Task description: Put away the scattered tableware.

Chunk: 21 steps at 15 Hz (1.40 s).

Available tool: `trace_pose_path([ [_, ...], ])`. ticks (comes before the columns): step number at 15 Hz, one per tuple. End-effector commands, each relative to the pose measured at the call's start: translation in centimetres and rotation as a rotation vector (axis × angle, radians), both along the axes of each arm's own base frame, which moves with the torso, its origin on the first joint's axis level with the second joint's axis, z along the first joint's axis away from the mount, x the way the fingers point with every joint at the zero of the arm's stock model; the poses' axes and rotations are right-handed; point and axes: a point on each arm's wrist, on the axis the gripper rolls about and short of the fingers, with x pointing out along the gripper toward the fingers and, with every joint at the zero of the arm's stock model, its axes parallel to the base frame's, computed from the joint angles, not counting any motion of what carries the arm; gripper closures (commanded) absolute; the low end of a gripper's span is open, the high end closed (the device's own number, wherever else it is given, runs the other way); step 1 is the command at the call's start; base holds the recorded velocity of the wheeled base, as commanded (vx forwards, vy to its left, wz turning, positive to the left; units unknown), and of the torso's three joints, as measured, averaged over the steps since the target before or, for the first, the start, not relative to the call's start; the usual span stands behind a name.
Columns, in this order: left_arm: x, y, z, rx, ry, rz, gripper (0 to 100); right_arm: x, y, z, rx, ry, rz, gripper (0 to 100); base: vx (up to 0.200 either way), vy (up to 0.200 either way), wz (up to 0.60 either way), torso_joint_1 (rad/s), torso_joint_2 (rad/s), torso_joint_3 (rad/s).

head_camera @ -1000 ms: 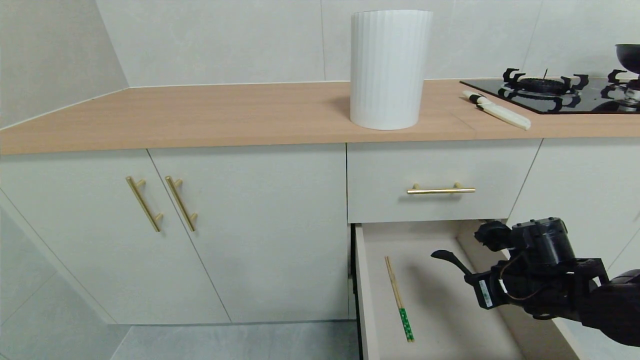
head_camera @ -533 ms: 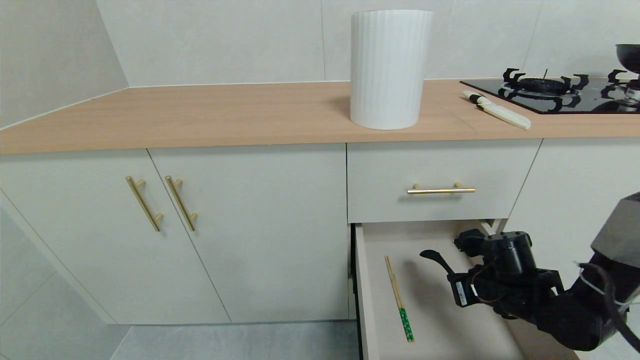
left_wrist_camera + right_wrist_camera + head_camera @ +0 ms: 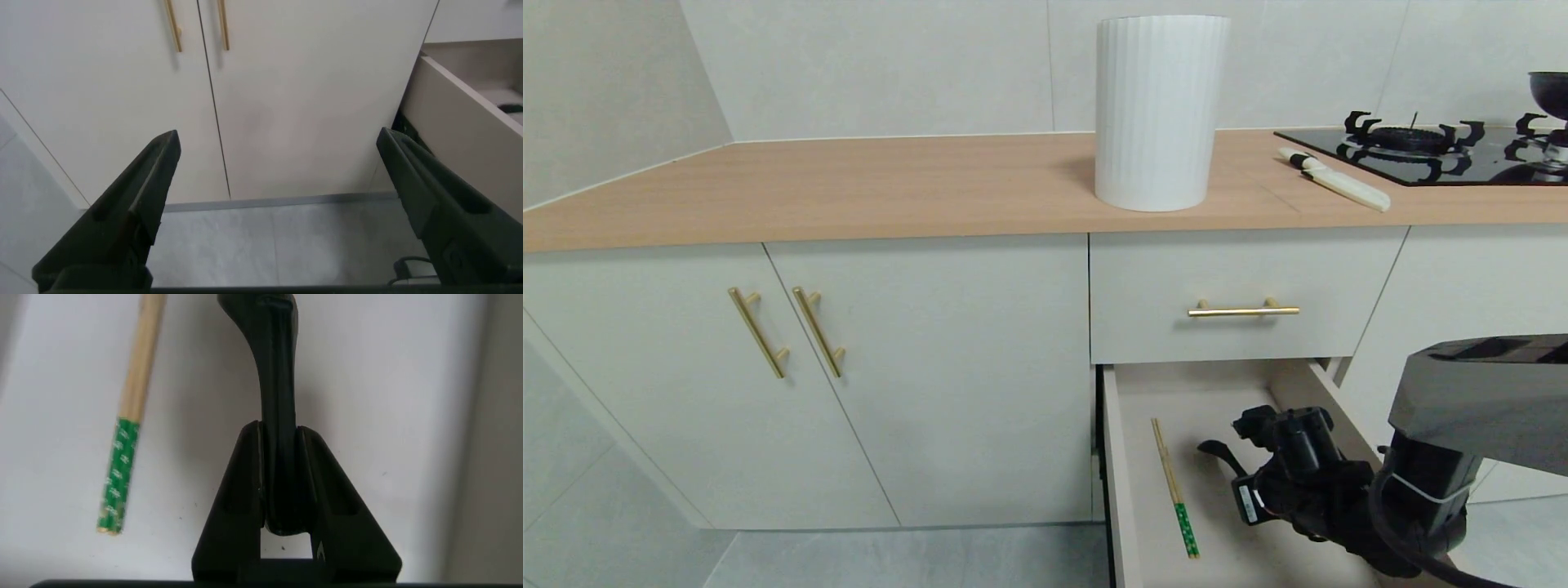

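Your right gripper (image 3: 279,439) was clamped on a slim black utensil (image 3: 274,367), its two fingers pressed against the shaft from either side. The wrist camera showed that grip plainly. In the head view the arm covered the fingers, and only the utensil's curved free end stuck out ahead of the gripper. You could not tell from either view whether that end touched the drawer floor.

Just beside the utensil, on the side away from the arm, lay a pair of chopsticks (image 3: 131,433) with green patterned ends. They were flat on the pale floor of the open drawer (image 3: 1119,457) and apart from the utensil. The wrist view cut off their plain tips, but the head view showed their whole length, running roughly parallel to the drawer's near wall.

Above the gripper sat a closed drawer with a gold bar handle (image 3: 1241,309). Higher up was the wooden counter (image 3: 849,188). A tall white ribbed canister (image 3: 1156,114) stood on it, with a pale knife (image 3: 1331,181) lying beside the black gas hob (image 3: 1413,151).

Your left gripper (image 3: 278,143) had its fingers spread wide with nothing between them. It faced the pale cabinet doors (image 3: 302,98), whose two gold handles (image 3: 196,24) lay beyond it, and a corner of the open drawer showed off to one side.
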Motion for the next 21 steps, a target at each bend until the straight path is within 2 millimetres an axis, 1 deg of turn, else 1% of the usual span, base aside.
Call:
trace_pose_path([
  [1,0.00,0.00,0.01,0.000,0.000,0.001,0,0.01,0.06,-0.95,-0.010,0.023,0.001,100,0.000,0.000,0.00,0.000,0.00,0.000],
  [9,0.00,0.00,0.01,0.000,0.000,0.001,0,0.05,0.08,-0.93,-0.009,0.022,0.001,100,0.000,0.000,0.00,0.000,0.00,0.000],
  [10,0.00,0.00,0.01,0.000,0.000,0.001,0,0.04,0.08,-0.98,-0.010,0.023,0.001,0,0.000,0.000,0.00,0.000,0.00,0.000],
  [18,0.00,0.00,0.01,0.000,0.000,0.001,0,0.01,0.06,-0.95,-0.009,0.024,0.000,0,0.000,0.000,0.00,0.000,0.00,0.000],
  [21,0.00,0.00,0.01,0.000,0.000,-0.001,0,-0.04,-0.01,-0.22,0.001,0.007,-0.003,0,0.000,0.000,0.00,0.000,0.00,0.000],
])
